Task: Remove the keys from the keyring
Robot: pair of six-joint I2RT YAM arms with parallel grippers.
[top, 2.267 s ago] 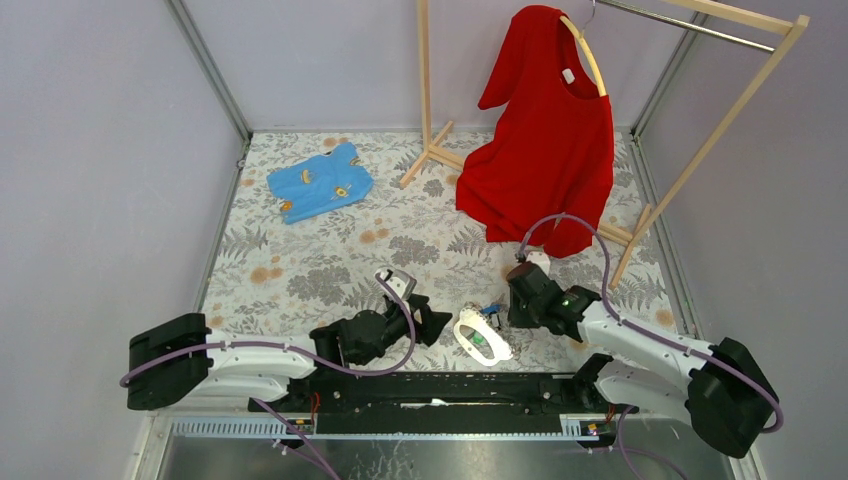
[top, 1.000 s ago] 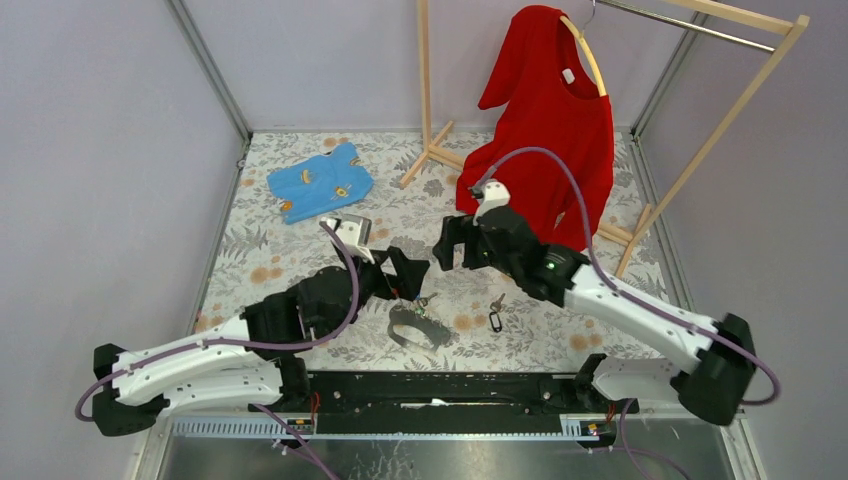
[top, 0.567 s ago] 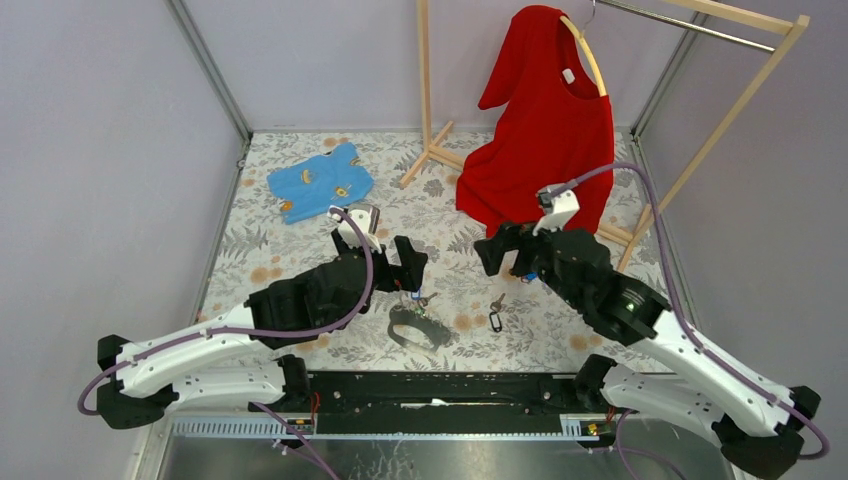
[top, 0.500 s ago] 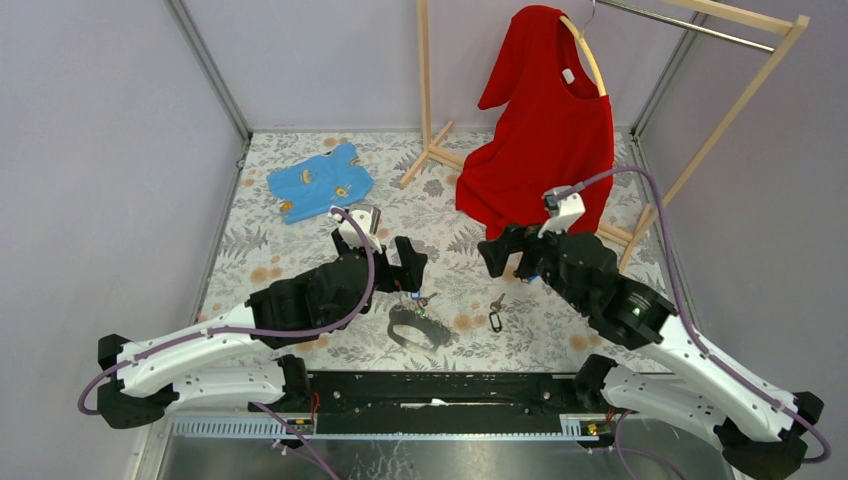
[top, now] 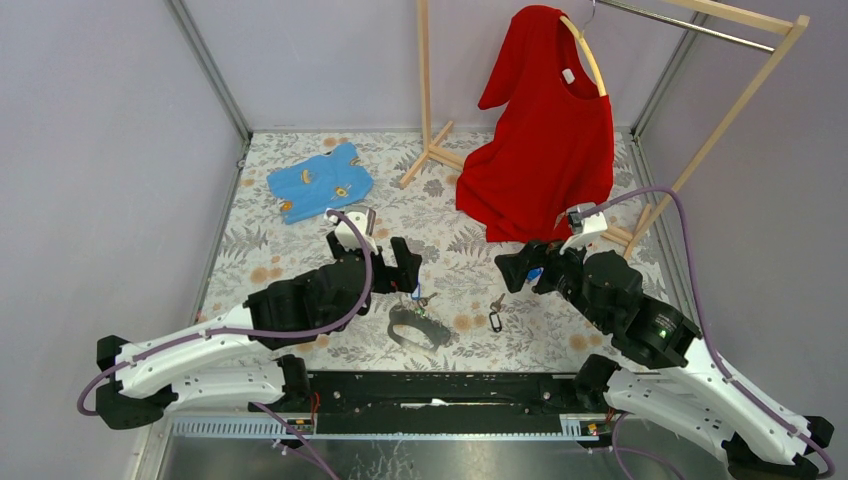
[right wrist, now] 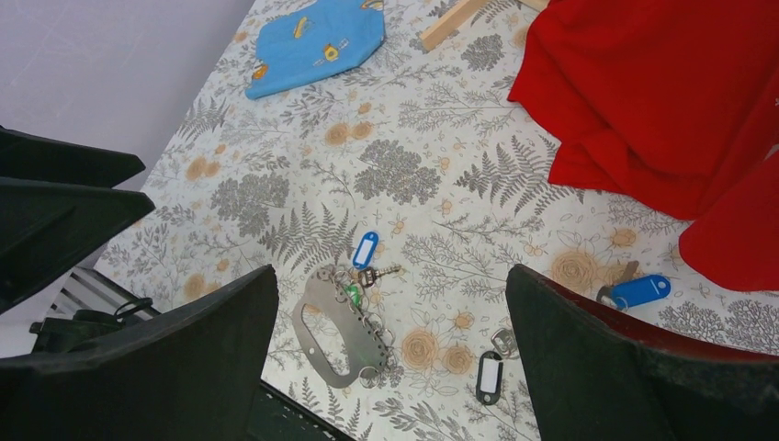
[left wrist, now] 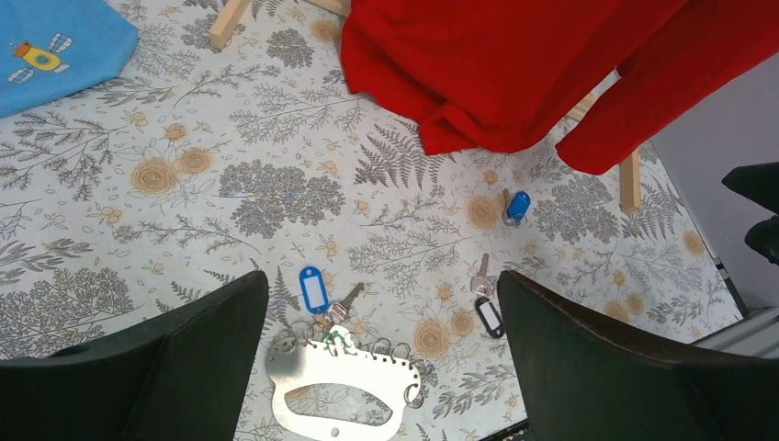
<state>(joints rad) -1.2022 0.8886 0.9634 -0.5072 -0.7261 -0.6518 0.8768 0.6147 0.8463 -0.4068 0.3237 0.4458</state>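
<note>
Hovering, jaws apart, left gripper (left wrist: 381, 280) is nearer: blue-tagged key (left wrist: 313, 288), on keyring (left wrist: 340, 393), lies below between its fingers (left wrist: 138, 367), long axis crossing them.

No writing is legible, even on the key tags (left wrist: 313, 288)

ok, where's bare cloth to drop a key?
Free: floral tablecloth between the flat blue T-shirt and the hanging red T-shirt; also the left edge, nearer than that shirt. Crowded: around the silvery metal ring plate, tagged keys scattered beside it.
</note>
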